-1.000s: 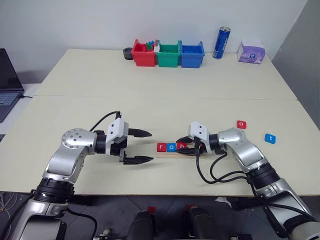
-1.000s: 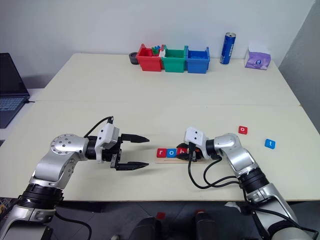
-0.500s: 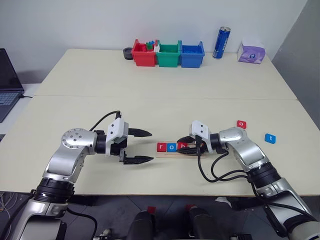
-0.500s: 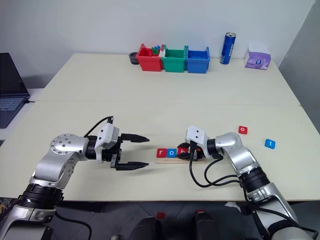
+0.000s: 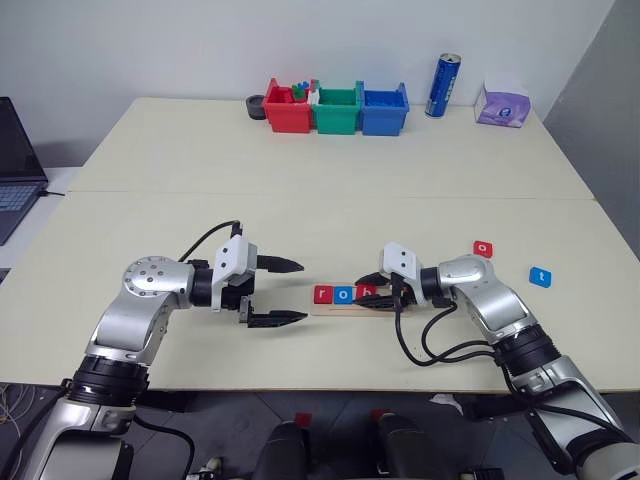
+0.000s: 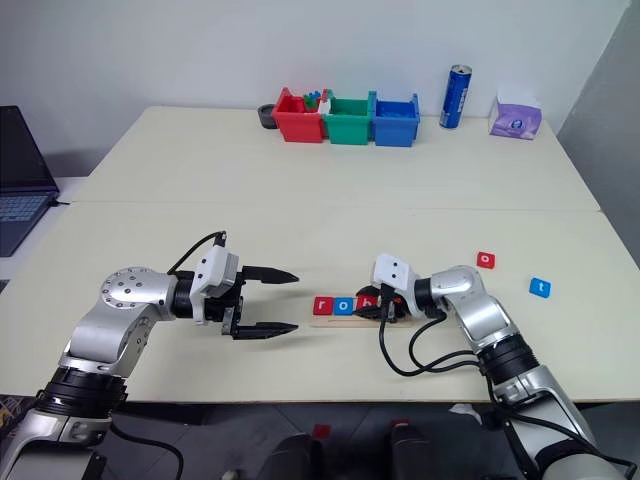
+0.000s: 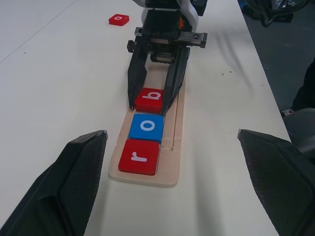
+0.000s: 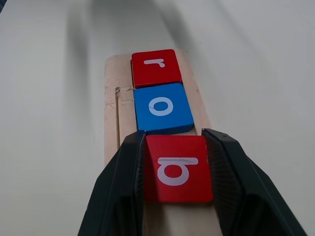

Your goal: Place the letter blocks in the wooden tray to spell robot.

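The wooden tray [image 7: 175,147] lies near the table's front edge between my two arms. It holds a red r block [image 5: 323,294], a blue o block [image 5: 344,294] and a red b block [image 8: 178,169] side by side. My right gripper [image 5: 368,292] reaches in from the right, and its fingers [image 8: 129,172] press both sides of the b block, which sits flat in the groove. My left gripper [image 5: 302,292] hovers open just left of the tray, holding nothing. A red o block [image 5: 483,248] and a blue t block [image 5: 540,276] lie loose on the table to the right.
Red [image 5: 287,108], green [image 5: 337,110] and blue [image 5: 384,110] bins stand in a row at the table's far edge, with a blue can [image 5: 443,86] and a purple tissue pack [image 5: 502,104] to their right. A laptop [image 5: 15,165] sits off the left side.
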Controlling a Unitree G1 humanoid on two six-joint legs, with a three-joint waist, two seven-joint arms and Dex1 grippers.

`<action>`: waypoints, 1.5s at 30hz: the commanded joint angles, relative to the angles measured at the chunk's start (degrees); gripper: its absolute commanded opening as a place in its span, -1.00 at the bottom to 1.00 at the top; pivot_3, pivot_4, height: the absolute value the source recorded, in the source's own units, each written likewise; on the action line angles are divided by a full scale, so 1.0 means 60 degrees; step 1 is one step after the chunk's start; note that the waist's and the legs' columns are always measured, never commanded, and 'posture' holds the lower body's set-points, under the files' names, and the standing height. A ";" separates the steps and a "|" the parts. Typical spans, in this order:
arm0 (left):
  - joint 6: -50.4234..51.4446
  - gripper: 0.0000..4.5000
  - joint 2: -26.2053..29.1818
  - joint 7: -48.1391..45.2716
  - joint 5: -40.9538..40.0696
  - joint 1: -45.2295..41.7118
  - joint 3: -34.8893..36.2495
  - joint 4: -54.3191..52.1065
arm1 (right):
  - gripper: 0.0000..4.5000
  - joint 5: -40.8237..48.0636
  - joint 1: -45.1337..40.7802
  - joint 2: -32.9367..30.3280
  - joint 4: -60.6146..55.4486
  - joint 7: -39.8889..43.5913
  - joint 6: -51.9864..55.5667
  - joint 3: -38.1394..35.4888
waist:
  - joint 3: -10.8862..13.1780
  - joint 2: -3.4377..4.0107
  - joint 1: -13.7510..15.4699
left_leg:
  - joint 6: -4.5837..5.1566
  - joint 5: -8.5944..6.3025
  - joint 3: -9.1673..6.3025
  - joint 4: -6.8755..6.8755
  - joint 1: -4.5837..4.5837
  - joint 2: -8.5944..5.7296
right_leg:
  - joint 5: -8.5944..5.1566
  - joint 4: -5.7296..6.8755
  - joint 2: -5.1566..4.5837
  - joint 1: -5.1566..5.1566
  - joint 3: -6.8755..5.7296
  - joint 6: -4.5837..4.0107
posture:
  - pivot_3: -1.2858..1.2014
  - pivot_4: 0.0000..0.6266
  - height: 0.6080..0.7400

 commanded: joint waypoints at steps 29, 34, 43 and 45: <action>0.0234 1.00 -0.1123 0.0956 -0.0070 -0.0275 -0.0260 -0.0855 | 0.29 0.1435 0.1352 -0.1376 -0.3909 -0.1766 0.3453 -0.2901 | 0.0000 0.0000 0.0029 | 0.0000 0.0000 -0.0012 0.0000 -0.0016 -0.0002 | 0.0000 -0.0003 -0.0008 0.0000 0.0004 0.0001 | 0.03 -0.52 1.00; 0.0355 1.00 -0.1790 0.1408 0.0138 -0.0653 -0.0617 -0.0888 | 0.68 0.1415 0.2093 -0.1221 -0.5101 -0.3681 0.4632 -0.4031 | 0.0000 0.0000 0.0025 | 0.0000 0.0000 -0.0012 0.0001 -0.0014 -0.0008 | 0.0000 -0.0001 -0.0007 0.0001 0.0014 0.0001 | 0.03 -0.52 1.00; 0.0303 1.00 -0.2795 0.2250 0.0856 -0.1525 -0.1164 -0.0202 | 0.99 0.0413 0.2698 -0.0082 -0.5401 -0.7487 0.5516 -0.5011 | -0.0001 0.0001 -0.0021 | 0.0000 0.0000 -0.0002 -0.0002 -0.0010 -0.0010 | 0.0000 0.0000 -0.0002 0.0001 0.0020 0.0002 | 0.03 -0.52 1.00; 0.0438 1.00 -0.3008 0.2566 0.1023 -0.1708 -0.1212 -0.0090 | 0.99 0.0229 0.2525 0.0306 -0.5064 -0.8239 0.5552 -0.5158 | -0.0001 0.0002 -0.0010 | -0.0001 0.0001 -0.0005 -0.0003 -0.0009 -0.0009 | 0.0000 0.0003 0.0000 0.0001 0.0022 0.0002 | 0.03 -0.52 1.00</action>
